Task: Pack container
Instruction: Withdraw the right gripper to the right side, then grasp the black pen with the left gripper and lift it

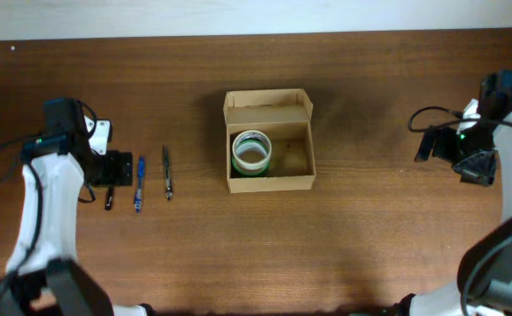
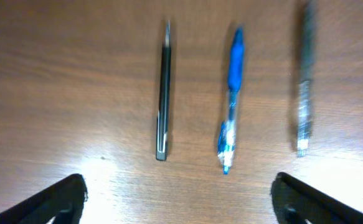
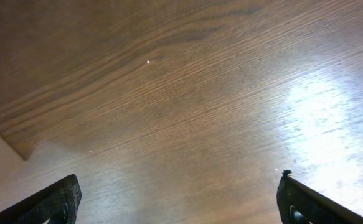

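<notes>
The container (image 1: 295,180), a tan cardboard box with its flap lid open, stands mid-table. A roll of tape (image 1: 251,153) lies in its left half. Three pens lie in a row at the left: a black one (image 1: 110,199) (image 2: 163,99), a blue one (image 1: 139,183) (image 2: 232,93) and a grey one (image 1: 167,172) (image 2: 304,93). My left gripper (image 1: 115,168) (image 2: 180,198) is open and empty, hovering above the pens, fingers either side of the black and blue ones. My right gripper (image 1: 431,143) (image 3: 180,198) is open and empty over bare wood at the far right.
The wooden table's far edge (image 1: 256,35) runs along the top of the overhead view. The box's corner shows in the right wrist view (image 3: 19,152). Arm cables hang near both table ends.
</notes>
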You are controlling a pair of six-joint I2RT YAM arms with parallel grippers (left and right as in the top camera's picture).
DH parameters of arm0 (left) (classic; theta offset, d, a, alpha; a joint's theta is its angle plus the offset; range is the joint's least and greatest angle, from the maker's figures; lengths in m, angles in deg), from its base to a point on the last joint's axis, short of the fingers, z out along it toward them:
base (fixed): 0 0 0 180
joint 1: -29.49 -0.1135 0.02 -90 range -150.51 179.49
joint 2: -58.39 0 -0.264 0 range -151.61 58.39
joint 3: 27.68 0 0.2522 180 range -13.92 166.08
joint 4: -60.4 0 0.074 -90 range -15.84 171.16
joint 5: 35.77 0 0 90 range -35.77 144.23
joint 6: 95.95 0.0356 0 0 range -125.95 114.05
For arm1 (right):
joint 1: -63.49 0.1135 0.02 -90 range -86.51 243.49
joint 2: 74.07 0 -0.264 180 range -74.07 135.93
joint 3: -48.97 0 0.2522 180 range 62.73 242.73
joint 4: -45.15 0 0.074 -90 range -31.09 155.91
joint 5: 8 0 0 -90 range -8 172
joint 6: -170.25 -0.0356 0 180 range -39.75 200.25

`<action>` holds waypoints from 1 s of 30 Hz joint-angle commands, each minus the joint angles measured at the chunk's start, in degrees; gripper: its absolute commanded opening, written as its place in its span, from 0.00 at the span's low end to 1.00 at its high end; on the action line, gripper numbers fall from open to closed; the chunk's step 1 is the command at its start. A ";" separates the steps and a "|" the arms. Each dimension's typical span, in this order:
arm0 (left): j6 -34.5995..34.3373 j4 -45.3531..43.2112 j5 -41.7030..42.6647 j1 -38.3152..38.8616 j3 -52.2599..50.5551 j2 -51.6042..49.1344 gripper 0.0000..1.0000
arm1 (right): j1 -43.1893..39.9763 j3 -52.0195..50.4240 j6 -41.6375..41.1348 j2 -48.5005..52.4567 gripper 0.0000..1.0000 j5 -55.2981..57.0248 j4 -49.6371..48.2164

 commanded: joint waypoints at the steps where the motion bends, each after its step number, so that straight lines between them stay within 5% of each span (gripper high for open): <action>1: 0.55 0.24 -0.28 -1.25 0.52 -6.08 0.89 | -0.35 -0.31 -0.81 2.93 0.99 -0.52 -0.02; 15: 0.46 -8.33 -4.24 -1.57 0.52 -17.38 0.83 | -0.35 -0.31 -0.81 5.25 0.99 -0.52 -0.42; 30: 3.10 -9.53 4.15 -4.22 0.55 -22.51 0.78 | -0.35 -0.31 -0.81 5.25 0.99 -0.52 -0.42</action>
